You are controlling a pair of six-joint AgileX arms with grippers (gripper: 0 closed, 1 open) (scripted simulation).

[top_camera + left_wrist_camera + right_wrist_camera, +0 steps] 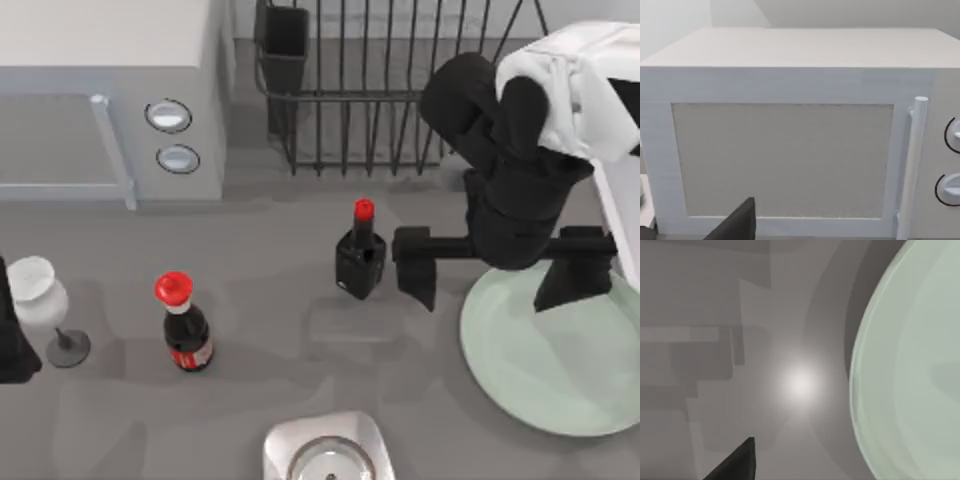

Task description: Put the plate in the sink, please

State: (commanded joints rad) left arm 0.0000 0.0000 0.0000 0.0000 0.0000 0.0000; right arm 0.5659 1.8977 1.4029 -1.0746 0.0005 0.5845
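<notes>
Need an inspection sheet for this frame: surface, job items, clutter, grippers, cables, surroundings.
Surface: grey table, flat, with soft shadows.
Job's things: plate lies flat at the table's right side, part under the right arm; its rim also appears in the right wrist view. Sink: white edge seen at the right edge, behind the right arm.
Clutter: cola bottle, dark red-capped bottle, wine glass, silver rounded-square object at the near edge.
Grippers: right gripper open above the plate's left rim, not touching it. Left gripper at the left edge.
Cables: nothing seen.
Surroundings: microwave rear left, black wire dish rack rear centre.
</notes>
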